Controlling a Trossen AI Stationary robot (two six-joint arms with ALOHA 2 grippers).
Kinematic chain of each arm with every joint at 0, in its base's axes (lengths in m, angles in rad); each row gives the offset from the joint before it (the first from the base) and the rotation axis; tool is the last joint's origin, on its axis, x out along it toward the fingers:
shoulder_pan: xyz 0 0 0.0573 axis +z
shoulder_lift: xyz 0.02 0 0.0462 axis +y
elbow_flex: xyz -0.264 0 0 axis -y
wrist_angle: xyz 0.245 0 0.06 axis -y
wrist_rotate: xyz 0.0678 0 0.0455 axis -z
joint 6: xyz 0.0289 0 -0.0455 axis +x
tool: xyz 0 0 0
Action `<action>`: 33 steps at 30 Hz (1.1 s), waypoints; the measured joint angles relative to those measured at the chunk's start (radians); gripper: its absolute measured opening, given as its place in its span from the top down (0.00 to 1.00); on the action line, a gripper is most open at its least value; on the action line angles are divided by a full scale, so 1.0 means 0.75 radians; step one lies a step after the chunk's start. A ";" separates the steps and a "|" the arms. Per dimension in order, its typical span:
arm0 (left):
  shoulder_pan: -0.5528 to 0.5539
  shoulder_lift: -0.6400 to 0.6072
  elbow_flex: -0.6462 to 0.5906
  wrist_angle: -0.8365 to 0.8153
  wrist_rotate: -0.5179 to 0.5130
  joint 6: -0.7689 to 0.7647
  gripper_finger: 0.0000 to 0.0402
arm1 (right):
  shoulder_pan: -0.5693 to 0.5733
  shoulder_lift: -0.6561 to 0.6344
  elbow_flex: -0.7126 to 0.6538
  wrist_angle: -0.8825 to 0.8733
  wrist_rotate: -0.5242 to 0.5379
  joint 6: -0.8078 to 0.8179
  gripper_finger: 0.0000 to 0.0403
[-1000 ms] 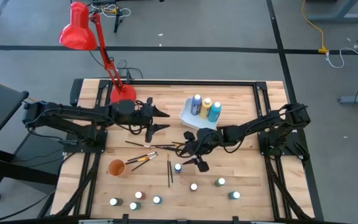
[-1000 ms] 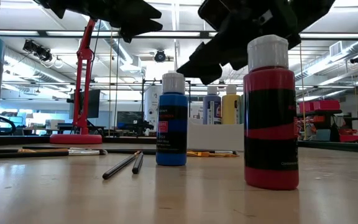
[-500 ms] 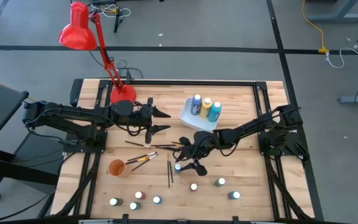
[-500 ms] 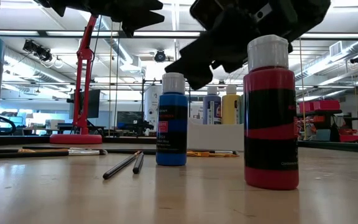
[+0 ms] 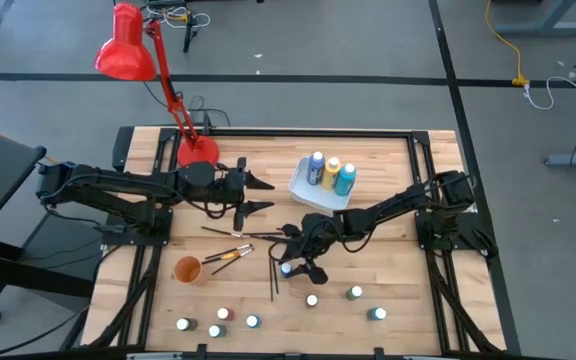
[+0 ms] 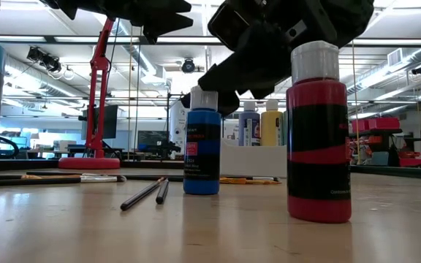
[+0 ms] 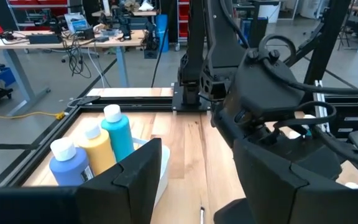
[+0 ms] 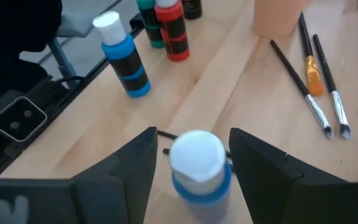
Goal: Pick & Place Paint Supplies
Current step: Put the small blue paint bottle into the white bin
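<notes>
Right gripper (image 5: pixel 290 267) low at centre of high view, jaws spread either side of blue bottle (image 8: pixel 194 165), white cap between the fingers (image 8: pixel 126 158), not pinched. Bare wood just right of it; two brushes (image 5: pixel 273 276) close on its left, orange cup (image 5: pixel 188 269) further left. Bottle row (image 5: pixel 313 300) along lower edge, near but apart. White tray (image 5: pixel 302 187) upper centre holds three bottles (image 5: pixel 330 172), well apart. Left gripper (image 5: pixel 260 194) hovering upper-left of centre, jaws spread, empty. Versus a second ago: right gripper shifted left and down onto the blue bottle; left arm unchanged.
</notes>
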State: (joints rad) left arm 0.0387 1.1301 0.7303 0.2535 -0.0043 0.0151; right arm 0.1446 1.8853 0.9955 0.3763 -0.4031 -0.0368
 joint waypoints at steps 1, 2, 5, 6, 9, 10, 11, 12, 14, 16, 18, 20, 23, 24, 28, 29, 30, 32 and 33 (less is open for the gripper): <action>0.000 0.000 0.000 0.000 -0.001 0.000 0.48 | -0.003 0.000 0.000 0.001 0.000 0.000 0.52; 0.000 0.000 0.000 -0.001 -0.001 0.000 0.48 | -0.008 0.000 0.000 0.001 0.000 0.001 0.54; 0.000 0.000 0.000 0.000 -0.002 0.000 0.48 | -0.018 0.000 0.000 -0.032 -0.008 0.004 0.62; 0.000 0.000 0.000 -0.001 -0.002 0.000 0.48 | -0.021 0.000 0.000 -0.034 -0.010 0.003 0.65; 0.000 0.000 0.000 -0.001 -0.003 0.000 0.48 | -0.024 0.000 0.000 -0.036 -0.011 0.001 0.71; 0.000 0.000 0.000 -0.001 -0.003 0.000 0.48 | -0.024 0.000 0.000 -0.033 -0.010 -0.006 0.71; 0.000 0.000 0.000 -0.001 -0.004 0.000 0.48 | -0.025 -0.004 0.000 -0.035 -0.008 -0.011 0.71; 0.000 0.000 0.000 -0.001 -0.004 0.001 0.48 | -0.027 -0.011 0.000 -0.044 -0.006 -0.015 0.71; 0.000 0.000 0.000 -0.002 -0.004 0.005 0.48 | -0.033 -0.037 -0.001 -0.069 0.007 -0.020 0.71; 0.000 0.000 0.000 -0.001 -0.003 0.005 0.48 | -0.044 -0.089 -0.001 -0.125 0.051 -0.021 0.71; 0.000 0.000 0.000 -0.002 -0.004 0.005 0.48 | -0.054 -0.163 -0.001 -0.200 0.139 -0.020 0.71; 0.000 0.000 0.000 -0.001 -0.004 0.005 0.48 | -0.064 -0.251 -0.002 -0.304 0.287 0.001 0.70; 0.000 0.000 0.000 -0.001 -0.003 0.005 0.48 | -0.075 -0.420 -0.002 -0.516 0.570 0.015 0.70; 0.000 0.000 0.000 -0.002 -0.004 0.005 0.48 | -0.076 -0.476 -0.002 -0.584 0.657 0.015 0.71; 0.000 0.000 0.000 -0.001 -0.004 0.012 0.48 | -0.076 -0.669 -0.006 -0.775 0.857 0.014 0.71; 0.000 0.000 0.000 -0.001 -0.004 0.012 0.48 | -0.076 -0.712 -0.022 -0.777 0.885 0.014 0.71; 0.000 0.000 0.000 -0.001 -0.004 0.012 0.48 | -0.076 -0.752 -0.048 -0.777 0.918 0.014 0.71; 0.000 0.000 0.000 -0.002 -0.004 0.012 0.48 | -0.085 -0.831 -0.136 -0.738 0.974 0.029 0.71; 0.000 0.000 0.000 -0.001 -0.004 0.012 0.48 | -0.095 -0.869 -0.194 -0.701 0.997 0.045 0.71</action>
State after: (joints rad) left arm 0.0387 1.1301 0.7303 0.2526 -0.0069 0.0240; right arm 0.0733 1.2340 0.8499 -0.1495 0.3449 -0.0032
